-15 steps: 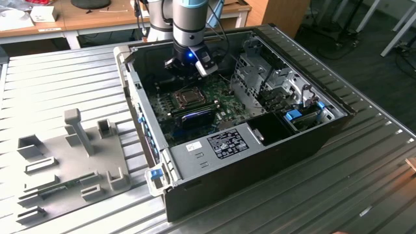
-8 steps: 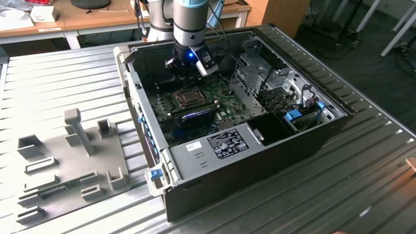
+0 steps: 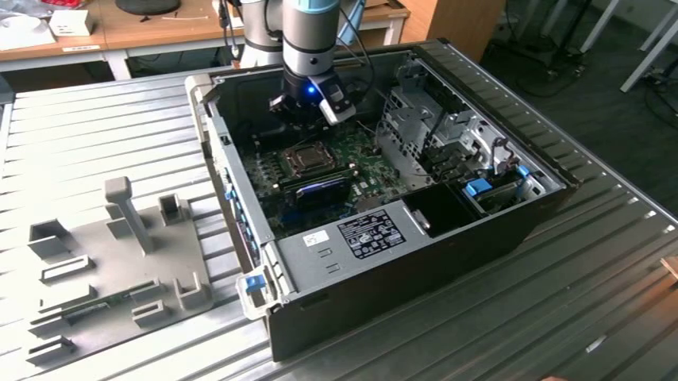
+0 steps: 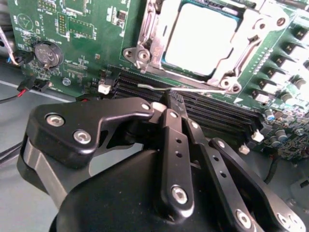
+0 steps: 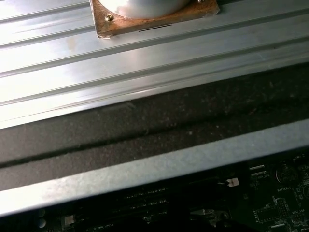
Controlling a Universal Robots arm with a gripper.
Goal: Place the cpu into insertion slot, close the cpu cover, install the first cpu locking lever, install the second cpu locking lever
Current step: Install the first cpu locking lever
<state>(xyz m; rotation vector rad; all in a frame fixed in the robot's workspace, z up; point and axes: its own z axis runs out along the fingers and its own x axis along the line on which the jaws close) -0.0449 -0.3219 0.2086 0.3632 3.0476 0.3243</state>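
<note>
In the second wrist view the cpu (image 4: 203,36) lies flat in the insertion slot (image 4: 140,54) on the green board. The cpu cover (image 4: 251,43), a shiny metal frame, is down around the chip. A thin wire locking lever (image 4: 149,87) runs along the socket's near side. My gripper (image 4: 171,102) is shut, its black fingertips right at this wire; whether they touch it I cannot tell. In the exterior view the gripper (image 3: 310,119) hangs inside the open computer case, just behind the insertion slot (image 3: 310,159).
Long black memory slots (image 4: 217,113) lie between my fingers and the socket, with a coin battery (image 4: 47,54) to one side. A metal drive cage (image 3: 424,119) stands at the exterior view's right, and a grey fixture plate (image 3: 106,262) lies at its left.
</note>
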